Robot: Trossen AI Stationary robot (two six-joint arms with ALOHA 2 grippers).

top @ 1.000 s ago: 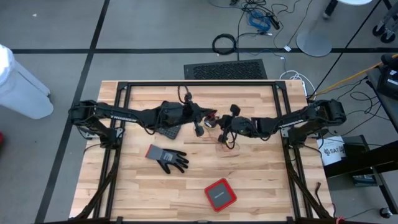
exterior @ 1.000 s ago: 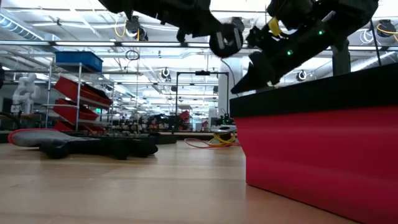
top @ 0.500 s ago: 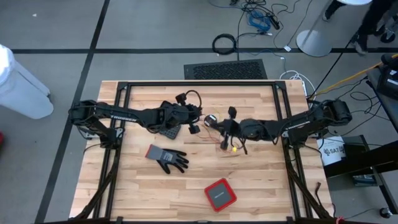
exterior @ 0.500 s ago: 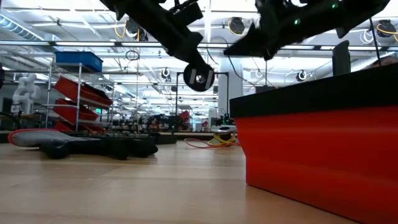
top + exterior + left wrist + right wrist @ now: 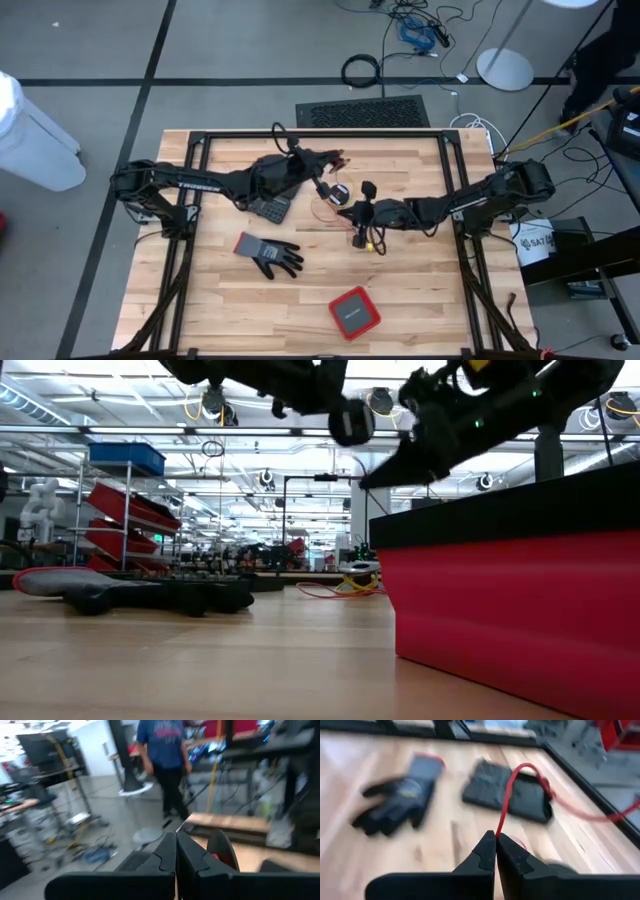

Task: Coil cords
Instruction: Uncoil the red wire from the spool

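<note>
Right gripper point(image 5: 495, 838) is pinching the red cord point(image 5: 506, 800) with closed fingers over the middle of the wooden table point(image 5: 420, 300). Left gripper point(image 5: 335, 157) is staying closed nearby, near the far edge.

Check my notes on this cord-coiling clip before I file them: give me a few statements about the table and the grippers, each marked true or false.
1. The right gripper is shut on the red cord. True.
2. The grey glove lies in the red box. False: it lies on the bare table, apart from the box.
3. The left gripper is shut. True.
4. The red box sits at the table's far edge by the floor grate. False: it sits near the front edge.
5. A person stands in the room beyond the table. True.
</note>
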